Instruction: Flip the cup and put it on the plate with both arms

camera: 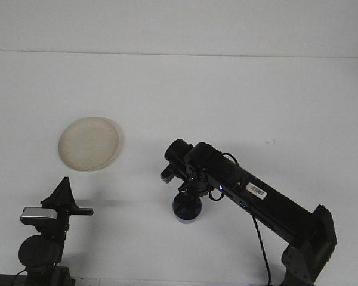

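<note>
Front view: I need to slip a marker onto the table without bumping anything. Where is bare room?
The whole far half of the table beyond the plate is bare, as is the right side past the right arm. It is tight around the blue cup under the right gripper and near the left gripper.

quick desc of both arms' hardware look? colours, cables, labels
Right arm: matte black, boxy link ending in rounded cylindrical wrist housings, white barcode-style label on its top face, thin black cable looping beneath, small bluish-white light near the wrist. Left arm: black, round joint housing, a silver-grey block on top, black triangular fingers pointing up.
</note>
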